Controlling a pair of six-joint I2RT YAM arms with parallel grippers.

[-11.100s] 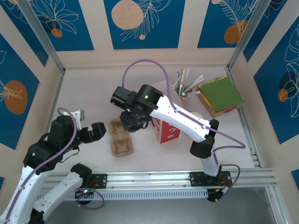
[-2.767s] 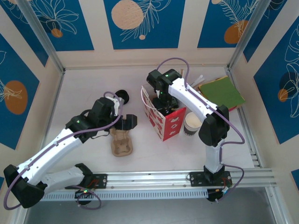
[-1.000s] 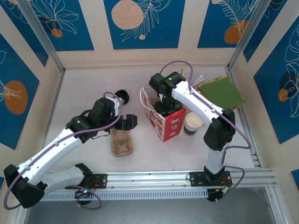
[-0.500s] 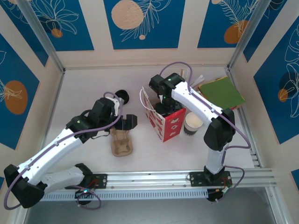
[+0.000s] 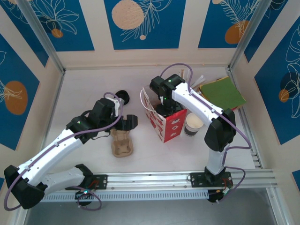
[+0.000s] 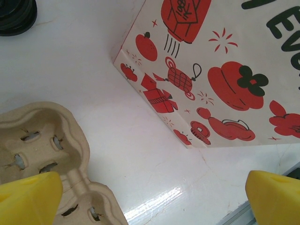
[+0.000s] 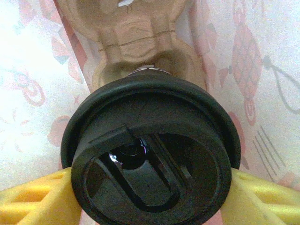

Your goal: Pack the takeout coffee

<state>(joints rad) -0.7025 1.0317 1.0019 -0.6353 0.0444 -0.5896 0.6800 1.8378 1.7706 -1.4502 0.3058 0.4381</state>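
Lidded cup held down inside the bag – over a pulp tray.

The right gripper (image 7: 150, 199) pinches the takeout coffee (image 7: 150, 150) between yellow fingers (image 7: 40, 199) at either side below the black lid's rim, inside the red-and-white bag (image 5: 165, 125), above a pulp carrier (image 7: 140, 37). The left gripper (image 6: 152, 197) hangs spread beside the bag. The paper wall likely dents and the lid could pop – so grip lightly on the body and keep it upright.

White table (image 5: 89, 89), evenly lit, is enclosed on the left, far and right by cream walls (image 5: 190, 28) set with blue panels (image 5: 140, 23) printed with white leaves and orange discs. Aluminium posts (image 5: 42, 35) are fitted at the far corners. An aluminium rail (image 5: 154, 178) is mounted along the near edge.
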